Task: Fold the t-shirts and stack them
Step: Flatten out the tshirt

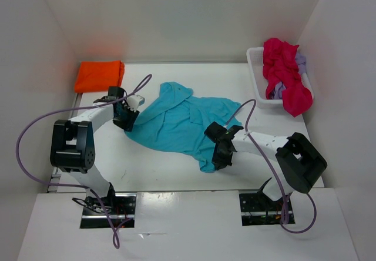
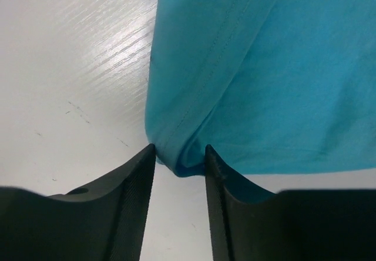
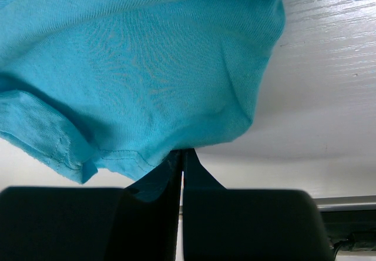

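Turquoise shirt [image 3: 147,67], hem pinched in right hand [image 3: 181,155]

From above, the pale lavender t-shirt [image 1: 301,63] shows only as slivers beside the magenta t-shirt [image 1: 285,76], which drapes over it and hides most of the white mesh basket [image 1: 257,76]. Both wrist views cut the turquoise t-shirt [image 2: 264,67] off at their edges. The left claw [image 2: 179,149] does not yet press the fold between its fingers. The hem disappears between the pressed-together fingers of the right claw [image 3: 183,154].

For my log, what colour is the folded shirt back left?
The folded shirt is bright orange; top view shows it best.
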Controlling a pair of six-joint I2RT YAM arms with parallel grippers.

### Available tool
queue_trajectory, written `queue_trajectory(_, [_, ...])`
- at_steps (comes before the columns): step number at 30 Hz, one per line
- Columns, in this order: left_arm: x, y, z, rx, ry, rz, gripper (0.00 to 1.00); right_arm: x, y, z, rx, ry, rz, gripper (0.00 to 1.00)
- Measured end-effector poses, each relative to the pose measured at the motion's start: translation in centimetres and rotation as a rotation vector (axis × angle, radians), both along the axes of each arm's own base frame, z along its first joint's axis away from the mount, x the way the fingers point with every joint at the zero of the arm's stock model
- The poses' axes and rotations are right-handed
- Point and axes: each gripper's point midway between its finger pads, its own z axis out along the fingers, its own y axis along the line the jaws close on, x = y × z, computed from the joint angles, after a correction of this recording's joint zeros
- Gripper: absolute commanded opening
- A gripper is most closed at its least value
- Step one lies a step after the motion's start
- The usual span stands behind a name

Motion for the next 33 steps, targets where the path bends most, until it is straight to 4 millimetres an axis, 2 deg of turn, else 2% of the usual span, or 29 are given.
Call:
queue_trajectory(3, [-0.1, 0.0, 0.0, -0.002, 0.003, 0.003, 0.33, 0.0, 0.0, 0.0, 0.000, 0.000, 0.001, 0.00])
queue_trajectory(4, [-0.1, 0.0, -0.1, -0.003, 0.005, 0.006, 0.24, 0.0, 0.0, 0.0, 0.000, 0.000, 0.003, 0.00])
queue_trajectory(8, [-0.3, -0.1, -0.8, -0.007, 0.032, 0.016, 0.00, 0.0, 0.0, 0.0, 0.001, 0.000, 0.004, 0.00])
queue_trajectory(12, [-0.4, -0.3, -1.2, -0.020, 0.052, 0.008, 0.00, 0.7, -0.2, 0.2, 0.002, -0.004, 0.019, 0.00])
queue_trajectory(14, [0.0, -0.4, -0.4, -0.048, 0.075, 0.010, 0.00, 3.1, -0.5, 1.0, 0.001, -0.023, 0.012, 0.00])
queue_trajectory(15, [0.8, -0.4, 0.5, -0.072, 0.074, 0.012, 0.00, 5.6, -0.7, 2.3, 0.008, -0.052, -0.001, 0.00])
queue_trajectory(17, [3.9, 0.2, 3.9, -0.121, 0.010, 0.030, 0.00, 12.6, -0.9, 6.3, 0.044, -0.184, -0.049, 0.00])
queue_trajectory(19, [8.1, 1.6, 10.1, -0.179, -0.135, 0.055, 0.00, 21.2, -1.9, 13.5, 0.086, -0.384, -0.097, 0.00])
queue_trajectory(21, [11.7, 3.4, 17.3, -0.218, -0.332, 0.079, 0.00, 27.8, -3.7, 22.4, 0.115, -0.633, -0.140, 0.00])
queue_trajectory(23, [12.7, 5.1, 24.3, -0.245, -0.518, 0.094, 0.00, 30.7, -6.2, 31.1, 0.100, -0.856, -0.181, 0.00])
queue_trajectory(24, [12.2, 6.0, 27.3, -0.245, -0.593, 0.102, 0.00, 30.9, -7.2, 35.0, 0.091, -0.951, -0.196, 0.00])
queue_trajectory(25, [11.3, 6.4, 29.7, -0.248, -0.650, 0.110, 0.00, 30.7, -7.7, 38.1, 0.087, -1.026, -0.204, 0.00])
queue_trajectory(26, [10.3, 6.5, 31.6, -0.248, -0.694, 0.108, 0.00, 29.9, -8.1, 40.6, 0.082, -1.085, -0.206, 0.00])
queue_trajectory(27, [9.2, 6.2, 33.3, -0.247, -0.734, 0.096, 0.00, 28.9, -8.4, 42.1, 0.075, -1.119, -0.205, 0.00])
queue_trajectory(29, [7.6, 5.1, 34.9, -0.258, -0.771, 0.066, 0.00, 26.8, -9.0, 42.4, 0.058, -1.125, -0.197, 0.00])
queue_trajectory(30, [6.9, 4.7, 34.9, -0.264, -0.772, 0.054, 0.00, 25.9, -9.2, 41.3, 0.048, -1.099, -0.189, 0.00])
queue_trajectory(32, [6.0, 4.3, 33.2, -0.273, -0.732, 0.052, 0.00, 24.0, -9.6, 37.7, 0.026, -1.023, -0.180, 0.00])
queue_trajectory(33, [5.7, 4.4, 31.5, -0.277, -0.687, 0.064, 0.00, 23.0, -9.7, 35.1, 0.015, -0.963, -0.173, 0.00])
